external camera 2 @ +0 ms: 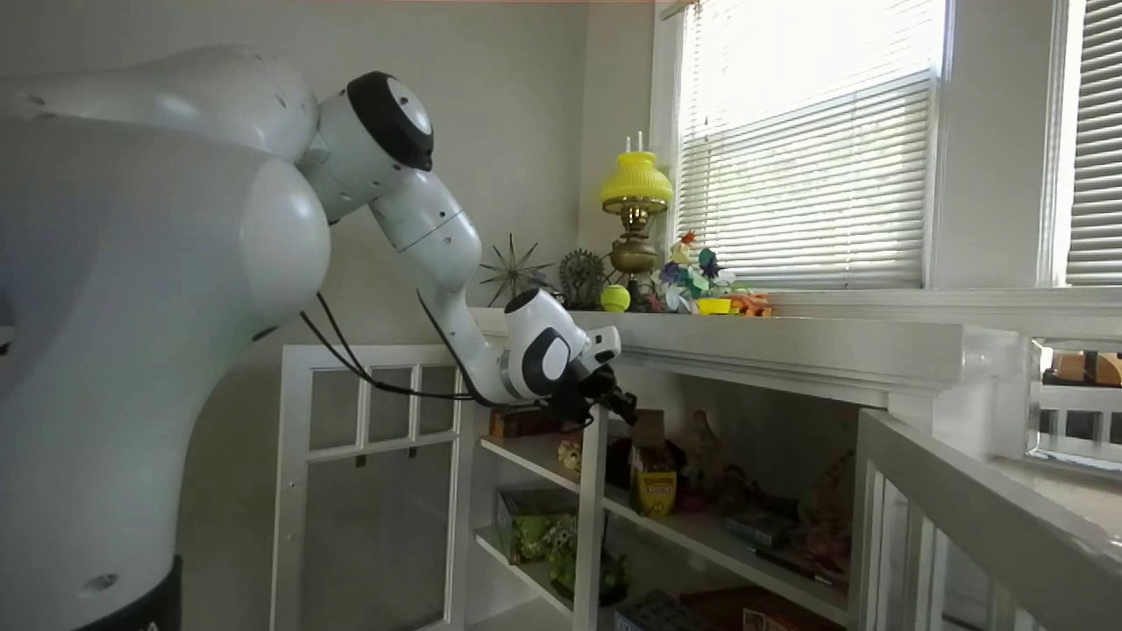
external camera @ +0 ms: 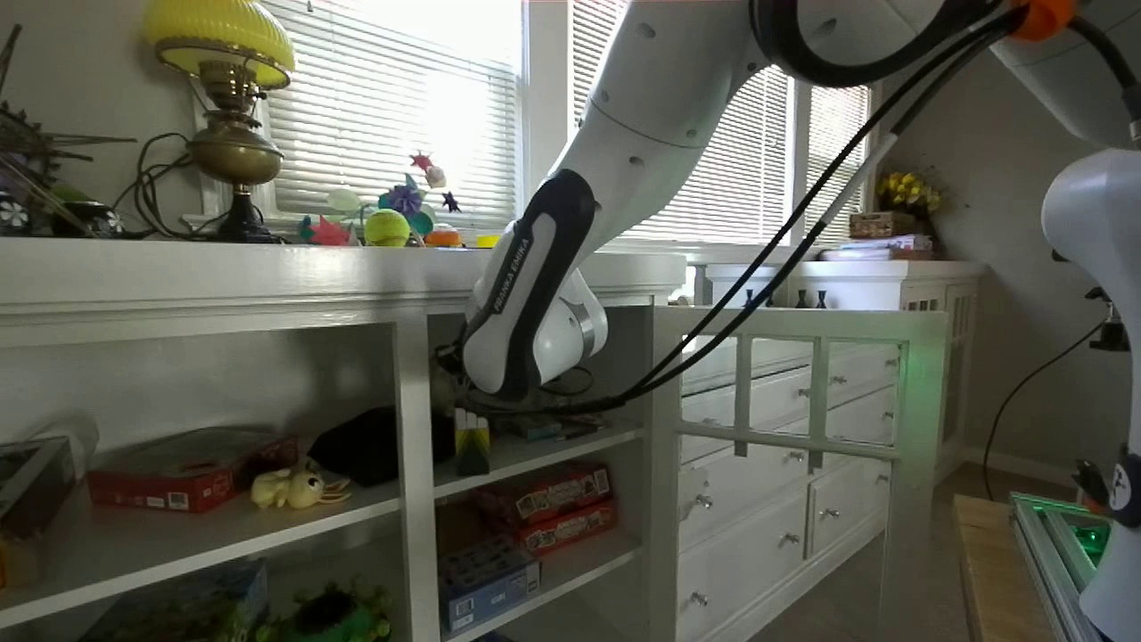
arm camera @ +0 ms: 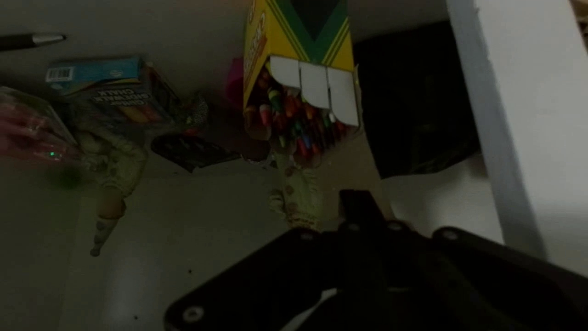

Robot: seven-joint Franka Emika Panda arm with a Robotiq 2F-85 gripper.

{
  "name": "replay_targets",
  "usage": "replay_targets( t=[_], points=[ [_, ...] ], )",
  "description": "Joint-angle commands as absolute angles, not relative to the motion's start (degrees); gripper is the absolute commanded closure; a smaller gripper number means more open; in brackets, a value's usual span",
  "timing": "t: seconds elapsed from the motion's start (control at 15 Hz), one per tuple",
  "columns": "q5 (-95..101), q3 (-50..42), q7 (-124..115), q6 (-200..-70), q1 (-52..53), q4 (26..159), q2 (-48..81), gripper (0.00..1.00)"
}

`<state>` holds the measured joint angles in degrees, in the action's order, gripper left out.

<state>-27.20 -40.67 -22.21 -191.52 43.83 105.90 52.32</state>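
As black fingers (arm camera: 360,209) stand pressed together on the edge of its raised lid (external camera 2: 649,428), a crayon box (arm camera: 301,48) sits upright on a cabinet shelf (external camera: 553,459). Its cardboard (probably light but easily crushed, with crayons (arm camera: 301,119) packed inside) would likely be best gripped gently, low on the sides.

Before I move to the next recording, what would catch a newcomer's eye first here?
Likely the jointed white robot arm, bent toward the open white cabinet in both exterior views, then the brass lamp with a yellow shade atop that cabinet. In the wrist view, an open yellow-and-green cardboard crayon box stands near the closed black gripper.
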Motion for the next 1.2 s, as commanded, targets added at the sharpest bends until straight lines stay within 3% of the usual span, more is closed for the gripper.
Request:
replay_targets(
  t=[0.0,0.4,0.47,0.6,0.93,1.13],
  points=[
    [-30.57,-44.73,-24.30,-192.85,50.00,109.44,53.47,0.99],
    [-32.01,-47.63,-25.68,-192.61,55.07,112.35,54.81,0.98],
    [-32.09,-47.99,-26.13,-192.53,55.45,112.77,55.06,0.72],
    [-31.94,-48.63,-26.66,-192.21,55.71,113.45,55.21,0.68],
    [-30.73,-47.63,-27.21,-192.81,52.74,114.28,53.99,0.32],
    [-29.94,-42.48,-25.05,-193.51,46.66,113.43,50.21,0.12]
  ],
)
